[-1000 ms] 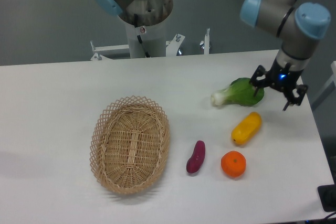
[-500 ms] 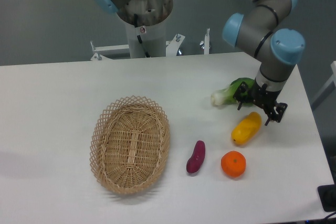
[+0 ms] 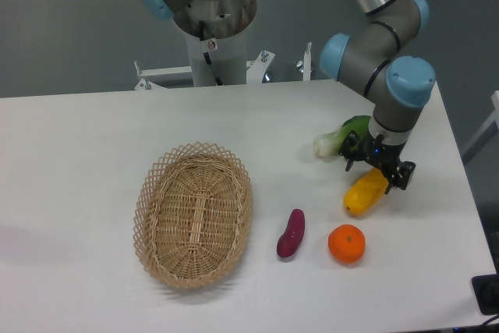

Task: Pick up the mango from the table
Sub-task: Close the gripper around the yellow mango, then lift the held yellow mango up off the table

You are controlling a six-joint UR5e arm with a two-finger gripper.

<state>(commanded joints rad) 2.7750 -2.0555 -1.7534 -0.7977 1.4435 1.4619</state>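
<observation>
Grey floor (image 3: 70, 29) beyond the far edge, evenly lit. White metal frame (image 3: 234, 72) at far centre, black block (image 3: 487, 294) near right.

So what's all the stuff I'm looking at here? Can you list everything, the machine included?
table: one, white, fills most of the view
basket: one, tan wicker, oval, left of centre on the table
sweet potato: one, purple, just right of the basket
orange: one, orange, round, right of the sweet potato
mango: one, yellow to orange, above the orange, its upper end under the gripper
leafy vegetable: one, green with a white stem, behind the mango, partly hidden by the arm
arm base: one, grey metal with blue caps, behind the table's far edge
arm: one, grey with blue joints, reaching in from the top right
gripper: one, black, open, above the mango's upper end
</observation>
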